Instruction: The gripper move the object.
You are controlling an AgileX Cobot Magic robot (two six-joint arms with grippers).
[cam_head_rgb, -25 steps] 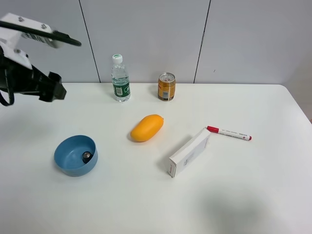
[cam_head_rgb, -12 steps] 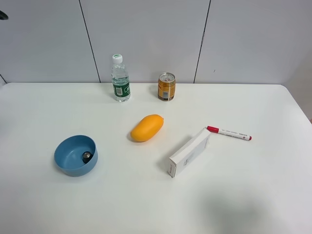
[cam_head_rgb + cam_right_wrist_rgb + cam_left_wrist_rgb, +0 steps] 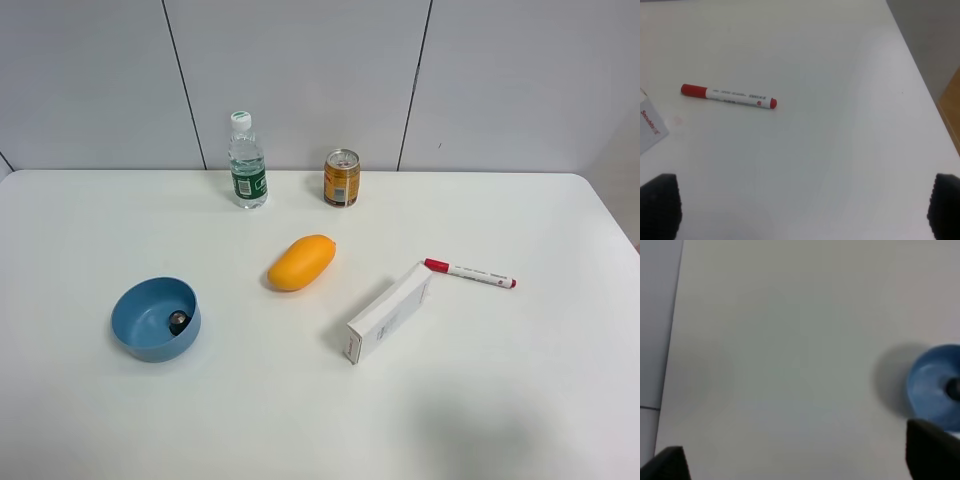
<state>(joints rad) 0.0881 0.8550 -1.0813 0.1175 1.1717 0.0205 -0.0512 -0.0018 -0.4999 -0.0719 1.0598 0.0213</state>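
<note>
Resting inside a blue bowl (image 3: 155,318) near the left side of a white table (image 3: 320,420), the object (image 3: 178,321) is seen from the high camera as a tiny dark capsule with a shiny top, lying toward the bowl's right wall. No arm is caught by that view. Behind the table, a pale grey panelled wall (image 3: 300,80) is divided by thin dark seams, and at its foot a water bottle (image 3: 246,161) with a green label and an orange can (image 3: 342,178) are stood upright, near each other but apart. A mango (image 3: 301,262) is laid near the table's middle, and a white box (image 3: 389,312) is set aslant to its right, one corner just beside the red cap of a marker (image 3: 470,272). In the left wrist view the left gripper (image 3: 795,460) is shown only as two dark finger tips at the frame corners, spread wide with nothing between them (the picture is blurred). The right gripper (image 3: 802,207) is likewise held apart and empty, over bare tabletop near the marker.
</note>
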